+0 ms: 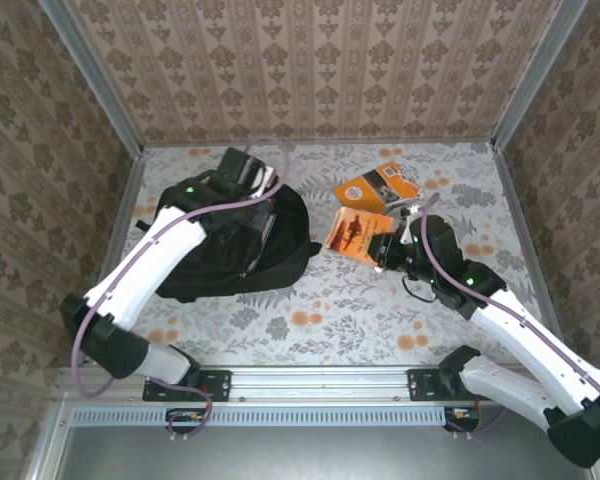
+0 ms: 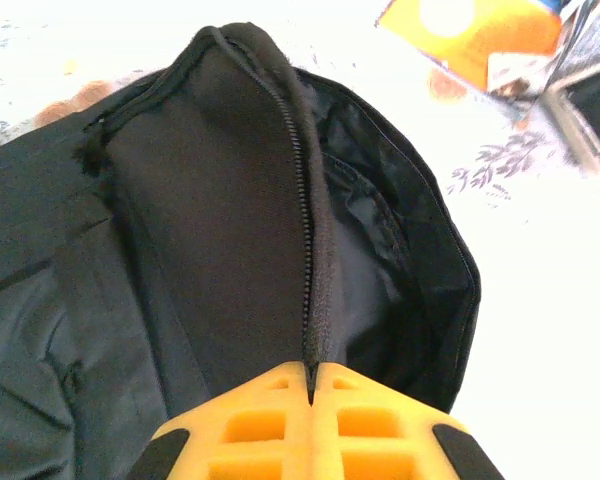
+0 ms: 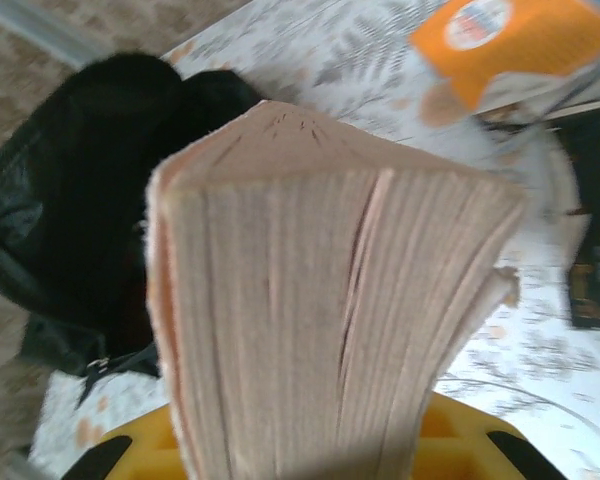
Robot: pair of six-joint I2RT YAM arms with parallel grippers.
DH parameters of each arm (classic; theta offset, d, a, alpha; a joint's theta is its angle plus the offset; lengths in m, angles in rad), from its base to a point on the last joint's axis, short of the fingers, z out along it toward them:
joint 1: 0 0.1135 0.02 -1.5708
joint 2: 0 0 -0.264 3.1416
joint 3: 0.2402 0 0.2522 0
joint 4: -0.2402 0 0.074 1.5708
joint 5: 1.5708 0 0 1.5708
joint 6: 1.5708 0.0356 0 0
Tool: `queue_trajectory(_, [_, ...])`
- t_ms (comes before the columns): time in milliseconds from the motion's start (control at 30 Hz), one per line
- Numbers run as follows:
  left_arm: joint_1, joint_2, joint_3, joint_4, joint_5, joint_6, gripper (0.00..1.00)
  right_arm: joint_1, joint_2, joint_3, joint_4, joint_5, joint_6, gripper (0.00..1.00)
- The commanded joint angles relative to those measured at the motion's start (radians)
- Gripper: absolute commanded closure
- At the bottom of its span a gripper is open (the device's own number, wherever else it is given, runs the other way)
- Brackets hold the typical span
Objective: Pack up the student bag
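My left gripper (image 2: pixel 310 388) pinches the zipper edge (image 2: pixel 315 290) of the bag (image 2: pixel 210 250). I'd lift it wide. My right gripper (image 1: pixel 392 252) clamps a book (image 3: pixel 330 320) beside the bag.

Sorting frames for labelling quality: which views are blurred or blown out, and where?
Top external: sharp and evenly lit, though the student bag loses detail in its black fabric. Left wrist: zipper crisp, table blown out near white. Right wrist: book pages soft, bag behind blurred.

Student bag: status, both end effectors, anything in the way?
Left end effector shut on zipper edge of student bag. Right end effector shut on book. Bag mouth open. Second orange book lies apart, right of bag.
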State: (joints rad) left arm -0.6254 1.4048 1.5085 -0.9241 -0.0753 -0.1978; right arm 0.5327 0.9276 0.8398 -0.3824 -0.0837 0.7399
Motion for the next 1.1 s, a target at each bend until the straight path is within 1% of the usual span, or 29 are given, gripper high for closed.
queue_trajectory(0, [0.05, -0.068, -0.06, 0.035, 0.113, -0.076, 1.0, 0.0, 0.067, 0.112, 0.168, -0.169, 0.038, 1.0])
queue_trajectory(100, [0.097, -0.135, -0.118, 0.069, 0.173, -0.111, 1.0, 0.0, 0.19, 0.207, 0.177, -0.249, 0.084, 1.0])
queue_trajectory(267, [0.157, -0.235, -0.198, 0.123, 0.221, -0.16, 1.0, 0.008, 0.432, 0.368, 0.181, -0.419, 0.178, 1.0])
queue_trajectory(300, [0.162, -0.252, -0.209, 0.135, 0.232, -0.169, 1.0, 0.01, 0.48, 0.398, 0.166, -0.433, 0.191, 1.0])
queue_trajectory(333, [0.188, -0.268, -0.222, 0.146, 0.24, -0.178, 1.0, 0.013, 0.531, 0.429, 0.153, -0.443, 0.198, 1.0])
queue_trajectory(467, [0.21, -0.303, -0.244, 0.167, 0.234, -0.198, 1.0, 0.042, 0.673, 0.546, 0.093, -0.446, 0.19, 1.0])
queue_trajectory(767, [0.22, -0.368, -0.236, 0.177, 0.201, -0.203, 1.0, 0.093, 0.904, 0.744, 0.051, -0.449, 0.164, 1.0])
queue_trajectory(833, [0.22, -0.372, -0.227, 0.171, 0.2, -0.202, 1.0, 0.101, 0.944, 0.786, 0.032, -0.449, 0.157, 1.0])
queue_trajectory(967, [0.22, -0.376, -0.21, 0.164, 0.2, -0.199, 1.0, 0.113, 1.003, 0.812, 0.068, -0.468, 0.179, 1.0])
queue_trajectory(1067, [0.22, -0.378, -0.187, 0.152, 0.183, -0.189, 1.0, 0.12, 1.038, 0.845, 0.03, -0.461, 0.166, 1.0])
